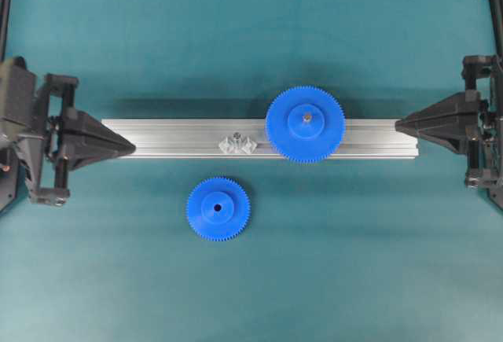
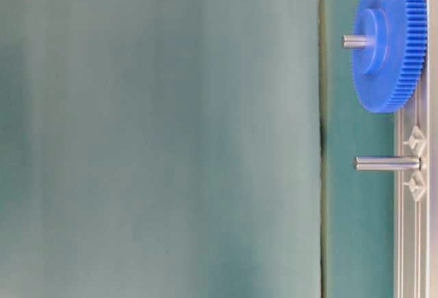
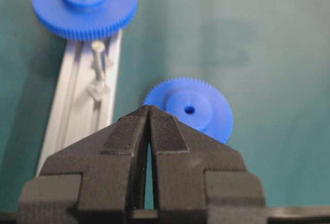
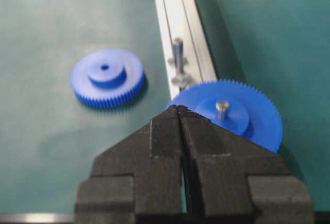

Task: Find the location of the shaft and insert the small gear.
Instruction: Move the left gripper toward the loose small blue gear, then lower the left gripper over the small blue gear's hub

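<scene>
Teal cloth covers the surface (image 1: 94, 263), and a long ribbed aluminium rail (image 1: 173, 138) lies across its middle, running from the left side toward the right. The shaft (image 1: 236, 137), a thin grey metal pin, stands upright on the rail near its middle, set between small shiny silver base pieces (image 1: 236, 145); in the table-level view it shows bare along its whole length, with nothing on it. The small gear (image 1: 218, 208), bright blue with a raised round hub and an open centre hole, lies flat on the cloth on the near side of the rail, clear of it, and a little to the left of the shaft. A wider blue gear (image 1: 305, 124) sits on the rail to the right of the shaft, threaded onto a second pin whose grey tip pokes out of its hub. The left end effector (image 1: 132, 149) is clenched with its black fingers pressed tip to tip and nothing between them; it sits at the rail's left end, pointing along the rail. The right end effector (image 1: 398, 125) is likewise clenched on nothing, its tips meeting at the rail's right end, pointing back toward the wider gear. Neither one touches either gear.
</scene>
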`<state>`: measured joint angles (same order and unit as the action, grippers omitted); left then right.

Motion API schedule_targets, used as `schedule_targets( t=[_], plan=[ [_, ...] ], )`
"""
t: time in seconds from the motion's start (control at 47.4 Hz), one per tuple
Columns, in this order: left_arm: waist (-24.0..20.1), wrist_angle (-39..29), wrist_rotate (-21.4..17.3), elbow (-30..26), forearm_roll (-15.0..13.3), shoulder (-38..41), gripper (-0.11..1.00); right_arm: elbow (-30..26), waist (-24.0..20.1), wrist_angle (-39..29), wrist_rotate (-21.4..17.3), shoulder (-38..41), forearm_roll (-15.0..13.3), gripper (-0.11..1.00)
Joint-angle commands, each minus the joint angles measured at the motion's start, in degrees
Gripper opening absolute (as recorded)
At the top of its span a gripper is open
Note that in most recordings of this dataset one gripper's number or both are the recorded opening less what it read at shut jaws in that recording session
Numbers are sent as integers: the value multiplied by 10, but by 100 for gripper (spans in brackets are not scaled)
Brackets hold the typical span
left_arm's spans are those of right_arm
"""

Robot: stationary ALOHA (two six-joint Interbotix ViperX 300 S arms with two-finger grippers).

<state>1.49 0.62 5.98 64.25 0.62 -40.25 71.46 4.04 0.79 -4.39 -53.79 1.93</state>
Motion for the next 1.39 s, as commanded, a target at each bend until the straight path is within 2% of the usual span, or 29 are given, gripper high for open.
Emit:
schedule_targets(
  t=[0.0,0.211,0.464,0.781,1.224,1.371],
  plan=[
    [12,-1,1,-19,2,19,0,-2,3,-11,-5,7,0,-1],
    [20,-14,3,-48,2,82,0,12,8,-30,-18,7,0,-1],
    [25,-72,6,-90,1,141,0,18,8,-49,-31,8,0,-1],
    [30,-90,37,-122,1,198,0,21,9,-76,-32,8,1,-1],
    [51,-109,34,-188,1,299,0,29,8,-76,-33,7,0,-1],
    [52,-142,28,-220,4,330,0,29,9,-76,-33,7,1,-1]
  ],
)
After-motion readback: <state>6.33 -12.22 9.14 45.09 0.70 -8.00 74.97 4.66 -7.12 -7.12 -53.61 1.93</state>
